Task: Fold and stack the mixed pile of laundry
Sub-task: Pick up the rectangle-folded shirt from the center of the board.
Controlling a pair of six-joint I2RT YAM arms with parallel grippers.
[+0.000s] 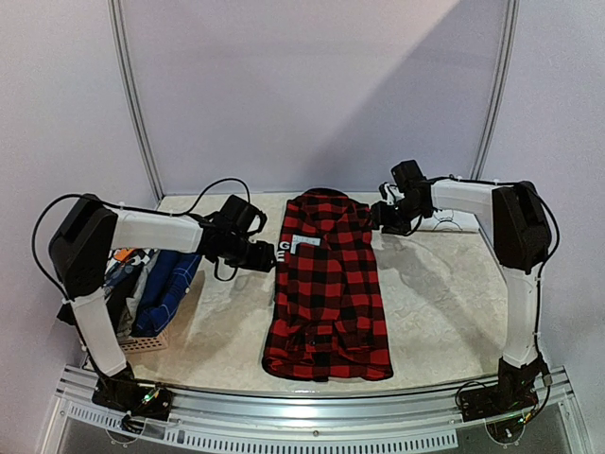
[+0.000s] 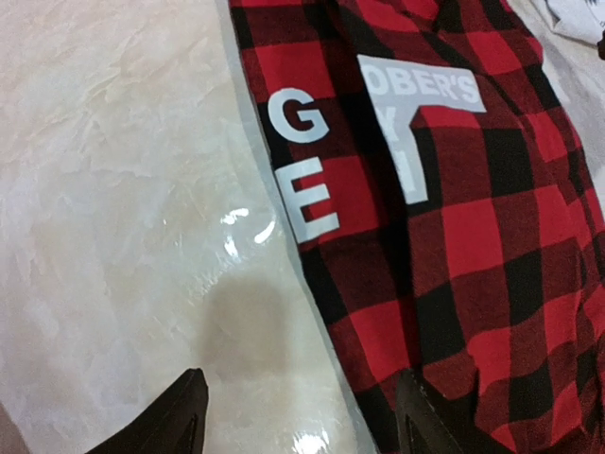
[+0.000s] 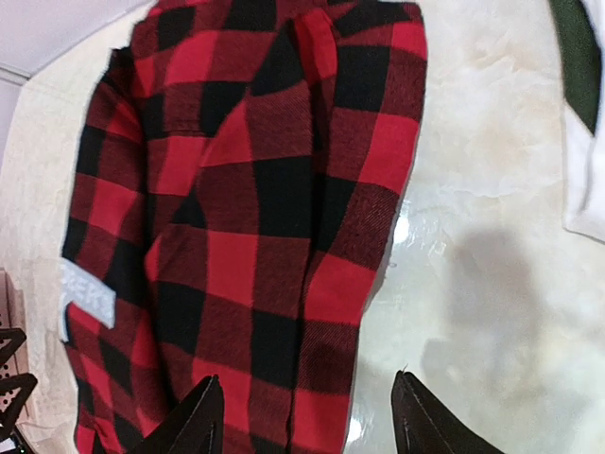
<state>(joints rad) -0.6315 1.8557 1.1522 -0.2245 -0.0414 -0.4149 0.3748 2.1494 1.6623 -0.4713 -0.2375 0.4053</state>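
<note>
- Left gripper (image 2: 304,427): jaws parted, nothing held, at the lettered edge of the red-black plaid shirt (image 2: 454,246).
- Right gripper (image 3: 304,427): jaws parted, empty, over the shirt's opposite edge.
- Shirt: flat on the table (image 1: 444,303), between both grippers.

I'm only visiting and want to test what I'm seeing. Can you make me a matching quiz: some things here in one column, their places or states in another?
Things:
1. red-black plaid shirt
2. blue garment
3. white garment
4. left gripper

Places or states:
A. in the basket at the left edge
B. far right, near the right gripper
C. open, beside the white lettering
D. lying mid-table

Pairs: 1-D, 2-A, 3-B, 4-C
</note>
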